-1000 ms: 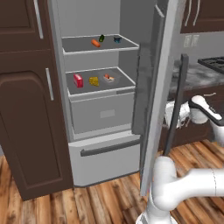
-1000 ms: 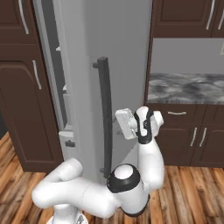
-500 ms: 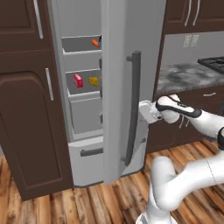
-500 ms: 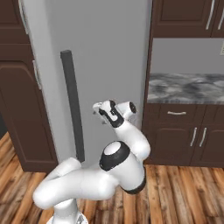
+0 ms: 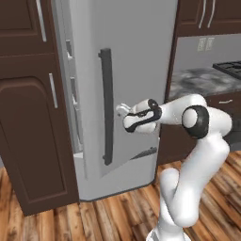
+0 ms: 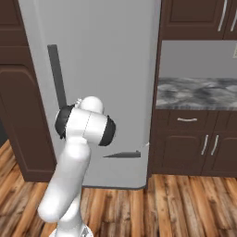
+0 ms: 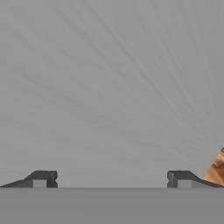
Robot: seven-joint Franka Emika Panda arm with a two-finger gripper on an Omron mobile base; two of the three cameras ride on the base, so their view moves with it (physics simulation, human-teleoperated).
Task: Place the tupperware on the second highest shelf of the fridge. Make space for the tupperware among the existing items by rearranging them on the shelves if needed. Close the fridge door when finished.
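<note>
The grey fridge door (image 5: 136, 70) stands almost shut, leaving a thin gap on its left side (image 5: 71, 99) where the shelf edges barely show. Its dark vertical handle (image 5: 107, 108) faces me. My gripper (image 5: 121, 110) rests against the door face just right of the handle. In the hand view the door surface (image 7: 109, 78) is very close, and the fingertips (image 7: 41, 178) stand wide apart, open, with nothing between them. The tupperware and the shelf items are hidden behind the door. From the right base view, the door (image 6: 102, 55) and the handle (image 6: 56, 76) appear behind my arm.
Dark wood cabinets (image 5: 28, 141) flank the fridge on the left. A marble counter (image 6: 199, 92) with drawers below lies to the right, with a stove edge (image 5: 229, 68) beyond it. The lower freezer drawer handle (image 6: 122, 154) sits near the wooden floor (image 6: 162, 203).
The fridge door has swung from wide open to almost shut, with my gripper moving left against it. The shelves and their items have gone out of sight.
</note>
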